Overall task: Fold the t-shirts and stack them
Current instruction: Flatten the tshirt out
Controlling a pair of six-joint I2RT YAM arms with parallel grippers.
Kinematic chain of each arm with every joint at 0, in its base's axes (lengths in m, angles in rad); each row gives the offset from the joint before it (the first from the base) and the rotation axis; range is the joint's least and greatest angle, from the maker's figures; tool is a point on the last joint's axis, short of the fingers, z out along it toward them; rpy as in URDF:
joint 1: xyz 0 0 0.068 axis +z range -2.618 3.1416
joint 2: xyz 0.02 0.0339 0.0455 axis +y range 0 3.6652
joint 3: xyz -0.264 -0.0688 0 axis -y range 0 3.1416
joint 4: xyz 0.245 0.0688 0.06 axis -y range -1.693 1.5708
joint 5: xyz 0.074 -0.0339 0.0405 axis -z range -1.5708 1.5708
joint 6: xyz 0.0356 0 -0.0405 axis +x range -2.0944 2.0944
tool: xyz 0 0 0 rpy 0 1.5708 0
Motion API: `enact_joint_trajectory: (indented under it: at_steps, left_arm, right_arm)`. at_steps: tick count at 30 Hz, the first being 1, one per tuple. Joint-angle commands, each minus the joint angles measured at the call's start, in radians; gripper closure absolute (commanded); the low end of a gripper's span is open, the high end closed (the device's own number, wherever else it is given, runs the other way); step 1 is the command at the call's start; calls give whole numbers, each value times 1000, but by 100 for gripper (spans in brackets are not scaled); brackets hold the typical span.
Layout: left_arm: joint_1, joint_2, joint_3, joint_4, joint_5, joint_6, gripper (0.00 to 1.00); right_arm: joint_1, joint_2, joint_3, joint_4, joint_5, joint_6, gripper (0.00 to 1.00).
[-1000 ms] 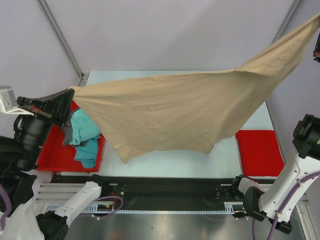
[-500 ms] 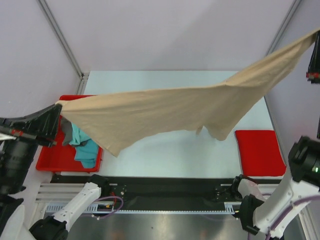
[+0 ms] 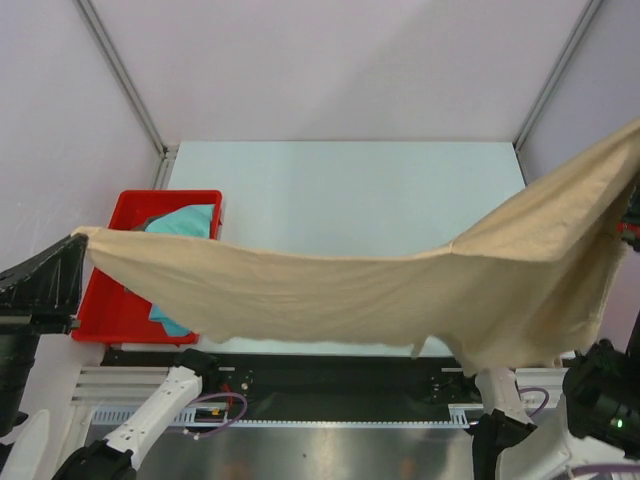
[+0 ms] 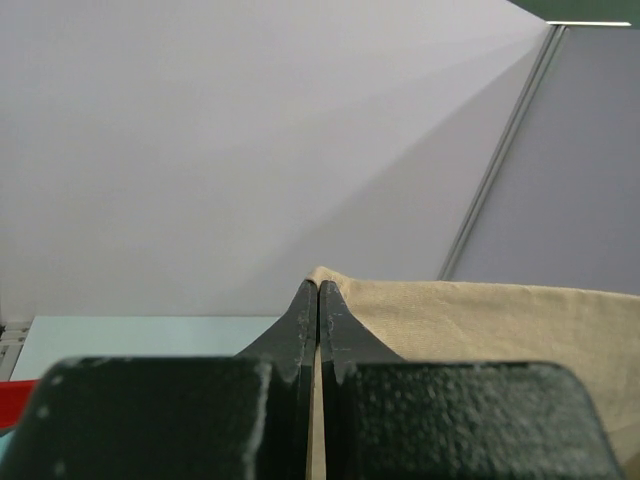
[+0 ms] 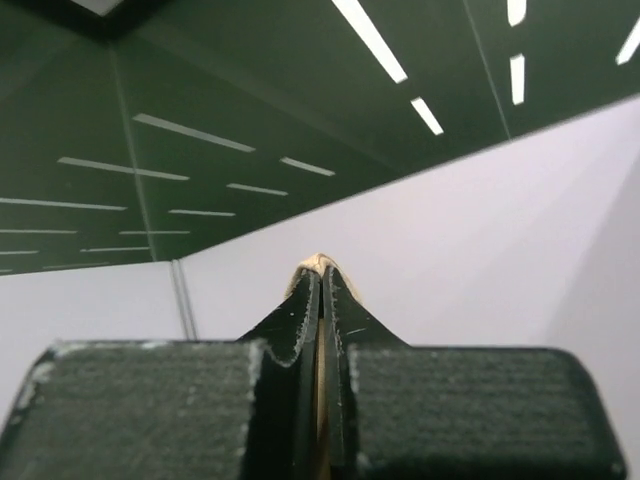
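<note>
Top view: tan shirt (image 3: 330, 290) hangs stretched in the air over the bench (image 3: 340, 190), its near edge mostly. The left gripper (image 3: 78, 242) pinches one corner. The teal shirt (image 3: 185, 218) sits in the tray (image 3: 105, 310). The sagging hem could snag on the arm bases.

Left wrist: clamped on a thin cloth edge.

Right wrist: right gripper (image 5: 320, 272) is closed on a sliver of tan, which might slip out under tension.

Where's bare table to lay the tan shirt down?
Free: the pale table from the back edge down to the hanging tan shirt, right of the red tray. Crowded: the tray, holding the teal shirt. The near strip and right corner are hidden behind the tan shirt.
</note>
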Motion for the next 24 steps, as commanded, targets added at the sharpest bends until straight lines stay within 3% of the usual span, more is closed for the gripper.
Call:
enact_joint_trajectory:
  at_steps: [1,8,12,16,19,24]
  left_arm:
    - [-4,73,-57,12,-33,13,100]
    - [-4,83,-419,142,-116,-12,100]
    - [-4,110,-701,306,-191,13,100]
    - [16,228,-824,431,-251,59,100]
    - [93,361,-885,552,-204,71,100]
    - [205,651,-764,604,-171,70,100]
  right_arm:
    - [-4,83,-142,34,-11,47,100]
    - [3,135,-532,221,-75,116,100]
    - [144,243,-683,340,-49,77,100]
    - [247,457,-703,340,-3,-38,100]
    - [259,589,-676,373,-26,-61,100]
    - [269,942,-533,386,-103,-75,100]
